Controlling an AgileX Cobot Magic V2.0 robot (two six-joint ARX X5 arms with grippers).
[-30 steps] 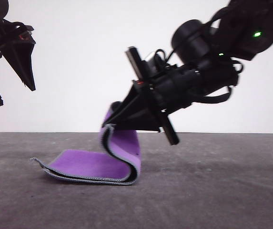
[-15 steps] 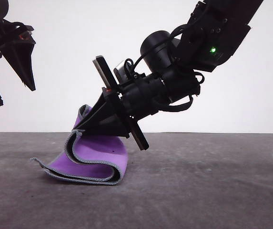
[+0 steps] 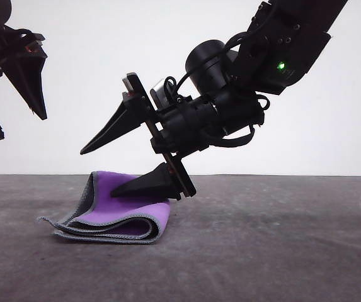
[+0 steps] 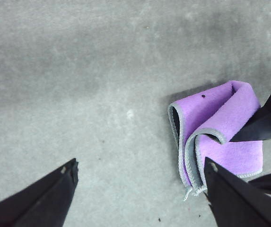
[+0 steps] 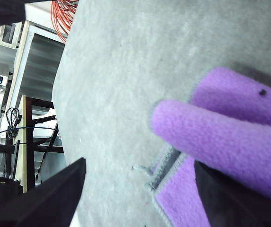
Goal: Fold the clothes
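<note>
On the grey table (image 3: pixel 281 251) the cloth (image 3: pixel 114 217) lies doubled over, purple showing, directly under my right gripper (image 3: pixel 98 170), spread wide and holding nothing (lower finger against the cloth), left gripper (image 3: pixel 10 119) open above: first fold looks done, tidying perhaps left.

You see the cloth (image 3: pixel 114 217) showing bright purple faces, with light grey stitched edging along its borders and one small dark speck on the purple. You see the table (image 3: pixel 281 251) in mottled dark grey. Both the left gripper (image 3: pixel 13 119) and the right gripper (image 3: pixel 96 171) are matte black.
</note>
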